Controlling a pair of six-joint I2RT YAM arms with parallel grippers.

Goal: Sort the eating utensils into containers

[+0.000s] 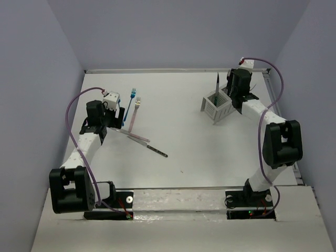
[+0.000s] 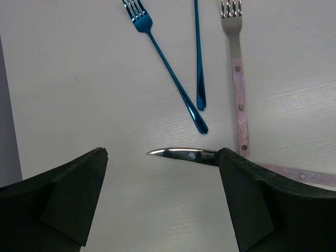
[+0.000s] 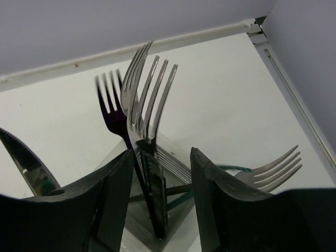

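My left gripper [image 1: 111, 122] is open low over the table, its fingers [image 2: 68, 194] wide apart. A knife blade [image 2: 178, 154] lies between the fingertips; its handle runs under the right finger. Beyond it lie a blue fork [image 2: 168, 68], a second blue handle [image 2: 198, 52] and a pink-handled fork [image 2: 236, 79]. My right gripper [image 1: 233, 94] is open over the white caddy [image 1: 216, 106]. A dark-handled fork [image 3: 157, 205] stands loose in the caddy between its fingers, beside a purple fork [image 3: 113, 115]. A teal-handled fork [image 3: 273, 168] leans right and a serrated knife [image 3: 23, 157] left.
A pink-handled knife [image 1: 131, 135] and a dark knife [image 1: 156, 151] lie right of the left gripper. The caddy stands near the back right corner, with the table's raised rim [image 3: 283, 79] and the walls just behind it.
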